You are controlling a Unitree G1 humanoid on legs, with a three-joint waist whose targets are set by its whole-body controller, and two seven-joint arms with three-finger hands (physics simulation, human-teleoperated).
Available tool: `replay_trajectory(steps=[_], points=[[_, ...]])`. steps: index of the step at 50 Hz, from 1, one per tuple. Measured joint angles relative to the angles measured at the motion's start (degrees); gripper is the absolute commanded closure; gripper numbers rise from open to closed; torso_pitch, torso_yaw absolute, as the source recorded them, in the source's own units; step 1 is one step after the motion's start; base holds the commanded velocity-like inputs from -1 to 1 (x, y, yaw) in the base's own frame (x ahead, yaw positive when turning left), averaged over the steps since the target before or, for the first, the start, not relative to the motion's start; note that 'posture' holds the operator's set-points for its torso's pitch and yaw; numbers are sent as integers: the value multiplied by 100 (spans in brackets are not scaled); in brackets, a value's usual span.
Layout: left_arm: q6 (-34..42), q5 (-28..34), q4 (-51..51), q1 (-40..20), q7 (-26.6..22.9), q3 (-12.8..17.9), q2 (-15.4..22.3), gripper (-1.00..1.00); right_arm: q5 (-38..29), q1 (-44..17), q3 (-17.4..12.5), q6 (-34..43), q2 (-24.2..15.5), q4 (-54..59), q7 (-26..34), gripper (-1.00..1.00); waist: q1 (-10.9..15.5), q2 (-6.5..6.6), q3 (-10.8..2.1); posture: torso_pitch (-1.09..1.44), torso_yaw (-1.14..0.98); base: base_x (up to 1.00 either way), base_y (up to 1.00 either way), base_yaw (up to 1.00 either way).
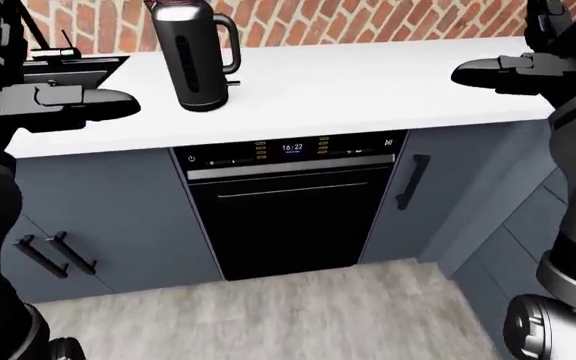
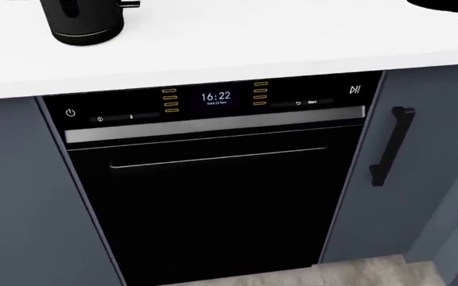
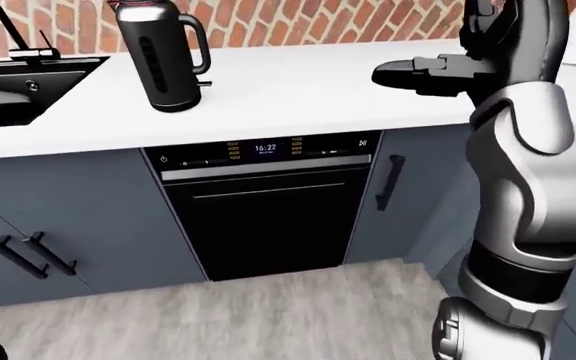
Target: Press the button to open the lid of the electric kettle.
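A dark metallic electric kettle [image 1: 195, 54] with a side handle stands upright on the white counter [image 1: 358, 82], near the top left of the left-eye view. Its lid looks closed; the button does not show clearly. Only its lower part shows in the head view [image 2: 82, 24]. My left hand [image 1: 63, 101] hovers over the counter's left edge, left of the kettle and apart from it, fingers extended. My right hand [image 3: 413, 75] hovers over the counter at the right, far from the kettle, fingers extended and empty.
A black sink [image 3: 13, 82] with a faucet lies left of the kettle. A black dishwasher [image 2: 213, 190] with a lit clock panel sits under the counter between blue-grey cabinets [image 1: 108, 217] with black handles. A brick wall [image 1: 368, 22] backs the counter.
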Motion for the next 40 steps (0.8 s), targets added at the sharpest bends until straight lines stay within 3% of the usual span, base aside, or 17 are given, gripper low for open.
replay_trajectory(steps=[3, 5, 9, 12, 18, 23, 25, 27, 30, 32, 36, 38, 40], points=[[-7, -45, 23, 86, -43, -101, -20, -100, -25, 80, -74, 56, -7, 71, -41, -100, -62, 3, 26, 0, 0, 12, 0, 0], [0, -56, 80, 121, -78, -71, 28, -100, -30, 52, -57, 92, -16, 92, -55, -100, -51, 83, 27, 0, 0, 12, 0, 0], [-27, -63, 103, 158, -147, 163, 253, -100, -12, -1, -30, 62, -42, 64, -35, -100, -56, 368, 99, 0, 0, 12, 0, 0], [-90, -78, 148, 208, -195, 370, 454, -100, -9, -34, -47, 51, -74, 108, -35, -100, -82, 704, 48, 0, 0, 13, 0, 0], [-218, -20, 363, 537, -220, 660, 615, -100, 40, -15, 92, 81, -46, 225, 19, -100, 25, 563, 39, 0, 0, 12, 0, 0], [-311, -72, 437, 526, -244, 735, 790, -100, 21, -111, 0, -8, -125, 185, 7, -100, 38, 203, 60, 0, 0, 12, 0, 0], [-345, -81, 444, 520, -226, 752, 819, -100, 24, -142, -15, -35, -151, 173, 6, -100, 51, -9, 20, 0, 0, 13, 0, 0], [-378, -102, 388, 552, -215, 690, 758, -100, 16, -103, -76, -58, -181, 188, -5, -100, -35, 99, 48, 0, 0, 12, 0, 0], [-347, -179, 409, 571, -248, 559, 761, -100, -10, -44, -114, 5, -182, 291, -49, -100, -76, 112, 47, 0, 0, 12, 0, 0], [-327, -204, 440, 551, -254, 568, 792, -100, -6, -79, -91, 39, -194, 306, -56, -100, -59, 200, 50, 0, 0, 13, 0, 0], [-352, -221, 406, 501, -218, 683, 883, -100, 24, -142, -80, 10, -229, 234, -39, -100, -75, 490, 96, 0, 0, 13, 0, 0], [-374, -235, 413, 483, -201, 723, 936, -100, 36, -186, -73, 8, -244, 227, -38, -100, -87, 731, 39, 0, 0, 12, 0, 0], [-385, -232, 483, 544, -179, 778, 932, -100, 58, -141, -14, 15, -181, 187, -32, -100, -10, 650, 72, 0, 0, 13, 1, 0]])
